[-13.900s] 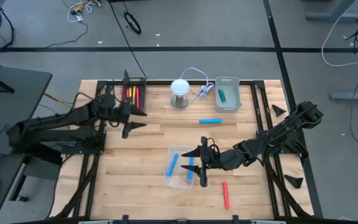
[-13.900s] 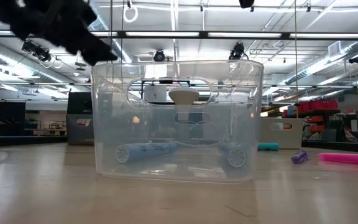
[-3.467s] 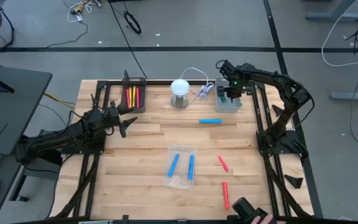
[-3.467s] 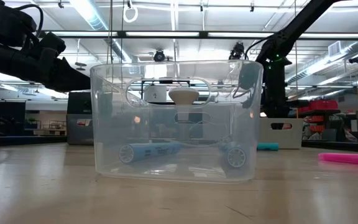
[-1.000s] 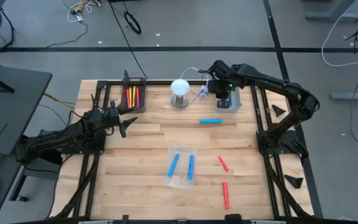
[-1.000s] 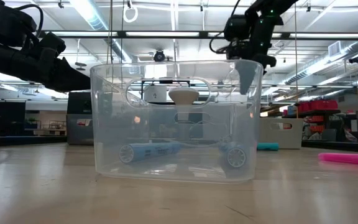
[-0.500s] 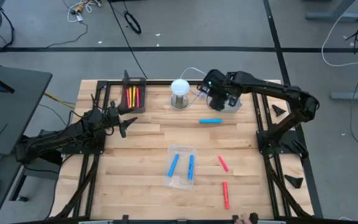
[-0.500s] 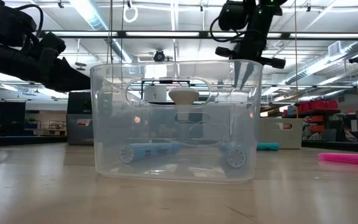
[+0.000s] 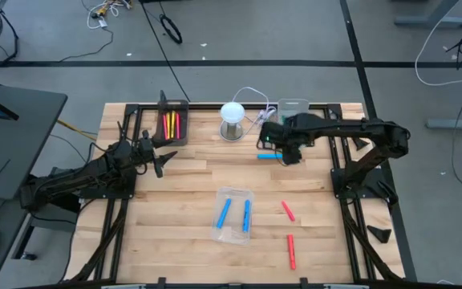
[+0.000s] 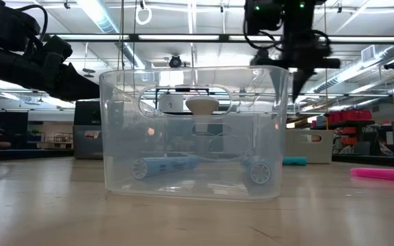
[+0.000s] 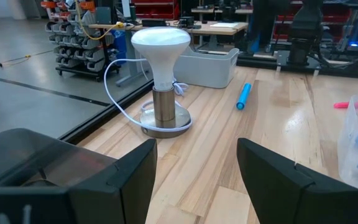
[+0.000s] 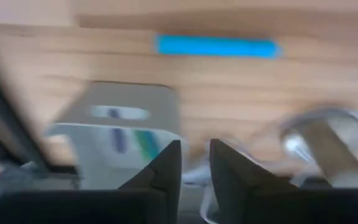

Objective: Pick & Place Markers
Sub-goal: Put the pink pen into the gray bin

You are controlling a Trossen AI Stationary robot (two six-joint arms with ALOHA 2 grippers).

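Note:
A loose blue marker [image 9: 271, 156] [image 12: 215, 46] lies flat on the wood at the far middle. My right gripper [image 9: 282, 149] [image 12: 195, 167] hovers just over it, fingers open by a narrow gap with nothing between them. Two blue markers [image 9: 235, 214] lie in the clear bin [image 9: 233, 197] [image 10: 193, 130]. Two red markers [image 9: 287, 211] [image 9: 291, 251] lie on the table near the right. Red and yellow markers [image 9: 171, 124] sit in the black tray. My left gripper [image 9: 167, 159] [image 11: 194, 162] waits open at the left, touching nothing.
A grey bin [image 9: 293, 107] [image 12: 114, 121] at the far right holds a blue and a green marker. A white lamp [image 9: 233, 119] [image 11: 161, 74] with a cord stands at the far middle, close to my right gripper. Black frame rails run along the table's edges.
My right gripper has left the space over the grey bin and swung toward the table's left and near side. It now hangs above the loose blue marker. One marker has moved from the table into the grey bin.

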